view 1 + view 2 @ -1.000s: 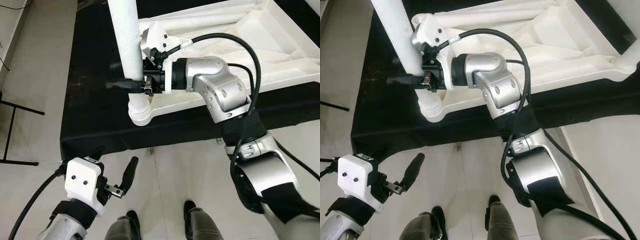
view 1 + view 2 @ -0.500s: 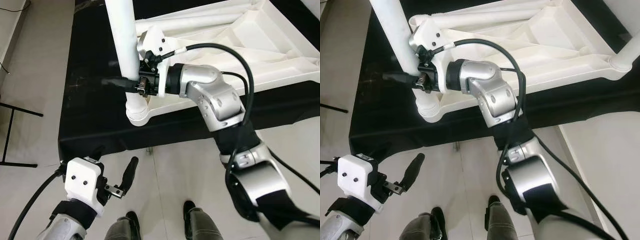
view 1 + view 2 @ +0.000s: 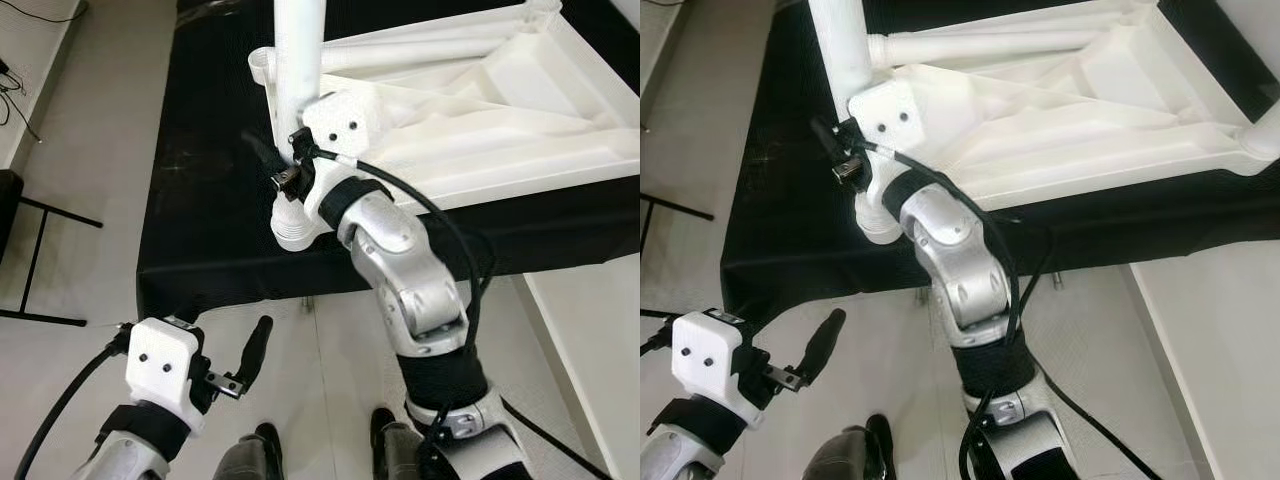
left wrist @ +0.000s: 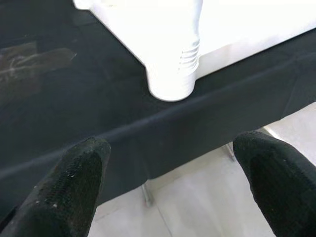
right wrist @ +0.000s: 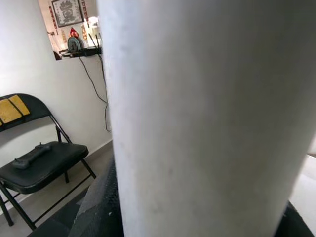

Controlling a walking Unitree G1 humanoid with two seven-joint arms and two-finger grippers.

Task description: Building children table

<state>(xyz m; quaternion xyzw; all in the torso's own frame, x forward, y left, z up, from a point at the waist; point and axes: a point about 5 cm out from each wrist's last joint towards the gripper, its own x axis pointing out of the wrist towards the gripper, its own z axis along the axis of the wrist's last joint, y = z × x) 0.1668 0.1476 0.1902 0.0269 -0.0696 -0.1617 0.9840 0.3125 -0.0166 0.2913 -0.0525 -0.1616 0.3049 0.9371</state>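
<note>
A white children's table (image 3: 500, 120) lies upside down on a black-covered table (image 3: 200, 200). One white table leg (image 3: 298, 50) stands upright in the ribbed corner socket (image 3: 296, 228) nearest me. My right gripper (image 3: 283, 162) is shut on this leg just above the socket, with one black finger (image 3: 262, 152) showing on the leg's left side. In the right wrist view the leg (image 5: 207, 118) sits right against the camera. My left gripper (image 4: 173, 182) hangs open and holds nothing, low in front of the table edge, pointed at the same socket (image 4: 173, 64).
The black cloth hangs over the table's near edge (image 3: 240, 285). A thin black stand (image 3: 40, 260) is on the tiled floor at the left. A black folding chair (image 5: 39, 163) stands by the wall. Another corner socket (image 3: 1265, 140) sits at the far right.
My right forearm has swung from the right side round to the near side of the leg, still gripping it. The leg now stands straighter. The camera has shifted. My left arm is unchanged.
</note>
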